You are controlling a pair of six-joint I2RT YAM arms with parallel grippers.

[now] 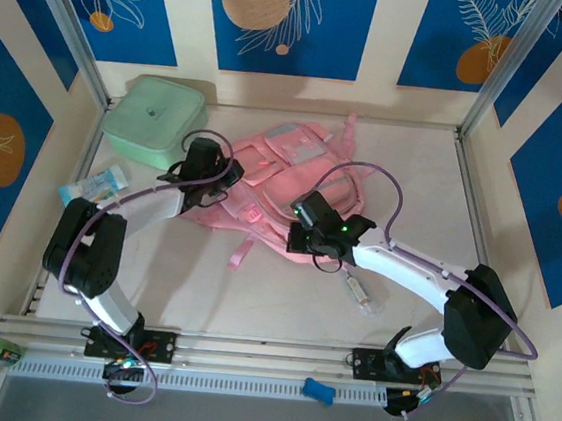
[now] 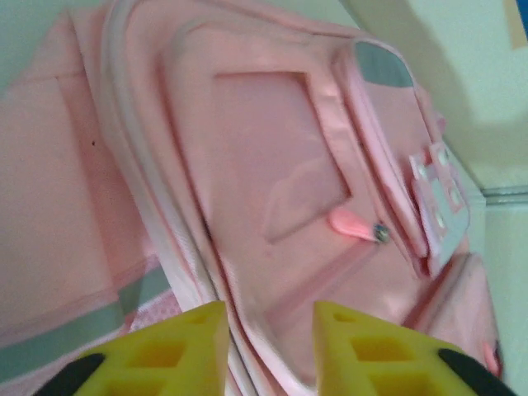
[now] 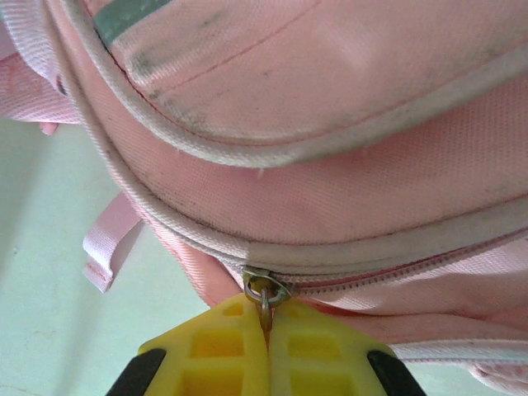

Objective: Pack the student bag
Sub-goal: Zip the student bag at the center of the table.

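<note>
Right hand (image 3: 266, 320) pinches the zip pull (image 3: 265, 290) of the bag (image 1: 284, 166); left hand (image 2: 269, 330) spread just over it.
Right fingers (image 3: 223, 346) pressed together on the metal pull at their very tips; just past them the zip line runs off to the right along the bag's edge; farther on, a piped pocket with a grey strip (image 3: 124, 16); off to their left a pink strap (image 3: 107, 247) lies on the pale worktop (image 3: 49, 330). Left fingers (image 2: 173, 351) stand apart, nothing between them; right ahead, pink piping; beyond, a flat front pocket with a pink tab (image 2: 351, 223); farthest, a grey patch (image 2: 384, 66). The bag lies flat mid-worktop under both hands; a mint box (image 1: 155, 117) sits past the left hand.
</note>
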